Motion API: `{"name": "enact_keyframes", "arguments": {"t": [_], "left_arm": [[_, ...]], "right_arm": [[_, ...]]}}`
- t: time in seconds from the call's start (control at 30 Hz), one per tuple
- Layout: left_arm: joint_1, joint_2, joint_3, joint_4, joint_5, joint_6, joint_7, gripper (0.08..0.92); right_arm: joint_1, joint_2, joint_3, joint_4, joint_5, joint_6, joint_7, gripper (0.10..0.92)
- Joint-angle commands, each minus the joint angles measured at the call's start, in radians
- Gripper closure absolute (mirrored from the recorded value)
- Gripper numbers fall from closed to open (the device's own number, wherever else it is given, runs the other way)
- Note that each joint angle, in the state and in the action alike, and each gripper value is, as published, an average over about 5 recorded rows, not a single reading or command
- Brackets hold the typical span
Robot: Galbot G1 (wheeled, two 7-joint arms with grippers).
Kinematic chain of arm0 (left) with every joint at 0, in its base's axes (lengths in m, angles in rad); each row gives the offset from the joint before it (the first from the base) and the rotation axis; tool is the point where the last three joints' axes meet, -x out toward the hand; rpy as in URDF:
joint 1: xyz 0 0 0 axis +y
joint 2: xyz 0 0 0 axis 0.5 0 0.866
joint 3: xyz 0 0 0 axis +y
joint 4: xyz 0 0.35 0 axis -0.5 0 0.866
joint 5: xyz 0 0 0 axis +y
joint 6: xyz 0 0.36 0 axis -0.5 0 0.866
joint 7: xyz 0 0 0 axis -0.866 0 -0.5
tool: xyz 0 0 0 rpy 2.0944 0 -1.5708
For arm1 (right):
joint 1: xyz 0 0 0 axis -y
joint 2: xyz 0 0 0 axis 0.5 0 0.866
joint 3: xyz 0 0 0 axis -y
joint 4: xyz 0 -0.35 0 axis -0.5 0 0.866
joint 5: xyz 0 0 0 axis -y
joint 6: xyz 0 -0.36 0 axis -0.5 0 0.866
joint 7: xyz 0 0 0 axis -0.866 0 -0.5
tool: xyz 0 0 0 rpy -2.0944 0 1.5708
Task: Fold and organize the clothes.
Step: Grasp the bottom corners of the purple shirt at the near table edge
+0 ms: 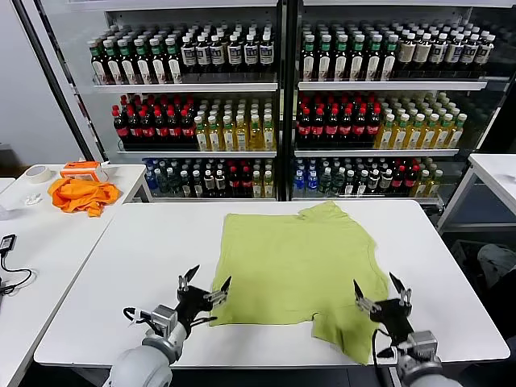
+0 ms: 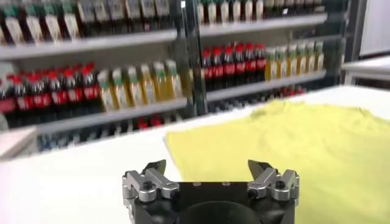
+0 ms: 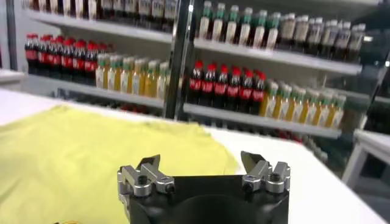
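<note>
A lime T-shirt [image 1: 294,262] lies spread on the white table [image 1: 145,266], collar toward the right, one sleeve reaching the near edge. It also shows in the left wrist view as the T-shirt [image 2: 304,146] and in the right wrist view as the T-shirt [image 3: 79,152]. My left gripper [image 1: 205,284] hovers open at the shirt's near left corner, nothing between its fingers. My right gripper [image 1: 380,292] hovers open at the shirt's near right corner, also empty. Both left gripper [image 2: 207,167] and right gripper [image 3: 200,161] stand wide.
Drink-bottle shelves [image 1: 274,105] stand behind the table. A side table [image 1: 48,234] on the left carries an orange garment [image 1: 81,194], a tape roll [image 1: 37,173] and a cable [image 1: 8,258]. Another white table [image 1: 496,173] is at the right.
</note>
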Motion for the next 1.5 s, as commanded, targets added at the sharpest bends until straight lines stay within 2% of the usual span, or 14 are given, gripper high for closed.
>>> {"name": "enact_keyframes", "arguments": {"t": [0.03, 0.67, 0.77, 0.87, 0.97, 1.5], "left_arm": [[0.083, 0.029, 0.008, -0.032, -0.109, 0.104, -0.071, 0.177], [0.066, -0.004, 0.028, 0.005, -0.165, 0.104, -0.119, 0.177], [0.063, -0.007, 0.032, 0.007, -0.163, 0.104, -0.134, 0.177], [0.063, -0.008, 0.033, 0.007, -0.164, 0.104, -0.135, 0.189], [0.067, -0.010, 0.039, 0.008, -0.165, 0.104, -0.132, 0.250], [0.072, -0.021, 0.069, -0.001, -0.145, 0.052, -0.099, 0.709]], "right_arm": [[-0.091, -0.003, -0.003, 0.034, 0.031, -0.029, 0.025, 0.203], [-0.083, 0.015, -0.060, -0.005, 0.073, -0.015, 0.063, 0.204], [-0.079, 0.016, -0.069, -0.013, 0.098, -0.020, 0.069, 0.240], [-0.076, 0.018, -0.073, -0.015, 0.121, -0.025, 0.075, 0.319], [-0.075, 0.019, -0.078, -0.014, 0.142, -0.032, 0.080, 0.406], [-0.077, 0.025, -0.063, 0.007, 0.153, -0.005, 0.067, 0.880]]}}
